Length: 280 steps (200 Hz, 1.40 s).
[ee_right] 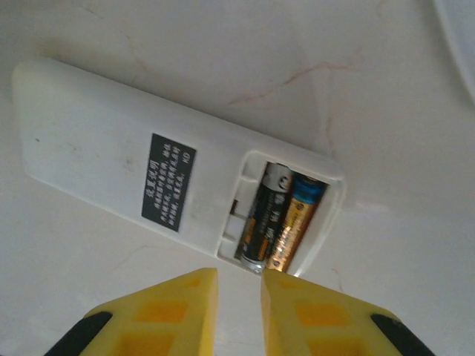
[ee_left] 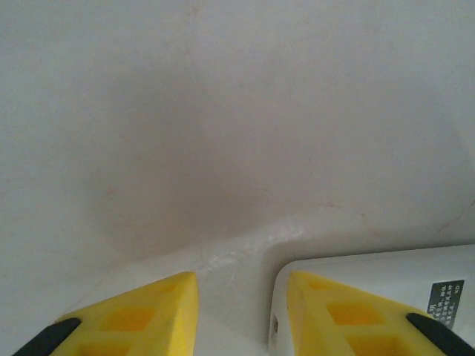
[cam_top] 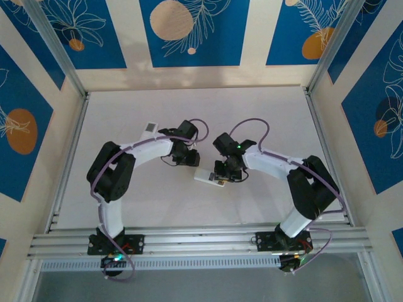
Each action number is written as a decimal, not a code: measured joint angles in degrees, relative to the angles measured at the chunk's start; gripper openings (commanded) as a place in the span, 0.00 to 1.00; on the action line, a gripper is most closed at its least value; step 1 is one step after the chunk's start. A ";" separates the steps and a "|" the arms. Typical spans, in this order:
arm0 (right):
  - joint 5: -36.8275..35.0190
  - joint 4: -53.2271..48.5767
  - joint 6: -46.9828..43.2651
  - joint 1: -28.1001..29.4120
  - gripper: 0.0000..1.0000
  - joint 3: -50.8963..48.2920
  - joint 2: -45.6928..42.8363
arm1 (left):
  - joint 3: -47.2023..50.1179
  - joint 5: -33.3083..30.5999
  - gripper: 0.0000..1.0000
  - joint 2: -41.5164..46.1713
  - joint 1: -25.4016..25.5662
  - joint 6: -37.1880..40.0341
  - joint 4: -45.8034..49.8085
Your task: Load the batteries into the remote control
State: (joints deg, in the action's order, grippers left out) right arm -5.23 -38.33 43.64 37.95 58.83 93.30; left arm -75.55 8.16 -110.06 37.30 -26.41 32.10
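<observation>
The white remote control (ee_right: 111,148) lies back-up on the table, its battery bay open. Two batteries sit side by side in the bay: a black one (ee_right: 266,215) and a gold one with a blue end (ee_right: 298,219). My right gripper (ee_right: 239,273) hovers just off the bay's end, its yellow fingers a narrow gap apart with nothing between them. From above, this remote (cam_top: 206,177) lies partly under my right gripper (cam_top: 221,176). My left gripper (ee_left: 243,276) is open over bare table, its right finger (ee_left: 334,311) over a corner of the remote (ee_left: 386,274).
A small white flat piece with a grey patch (cam_top: 149,129) lies by the left arm's forearm. A metal rail (cam_top: 201,239) runs along the near edge, and patterned walls close in the white tabletop (cam_top: 189,107) on three sides.
</observation>
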 measured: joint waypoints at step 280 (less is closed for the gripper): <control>-8.94 -8.00 -2.73 2.05 0.16 8.13 9.49 | 15.43 1.86 0.30 8.28 3.34 -11.21 -10.64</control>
State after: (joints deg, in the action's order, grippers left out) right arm -14.17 -46.33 40.91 40.01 66.96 102.78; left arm -60.12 10.02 -101.78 40.64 -37.63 21.45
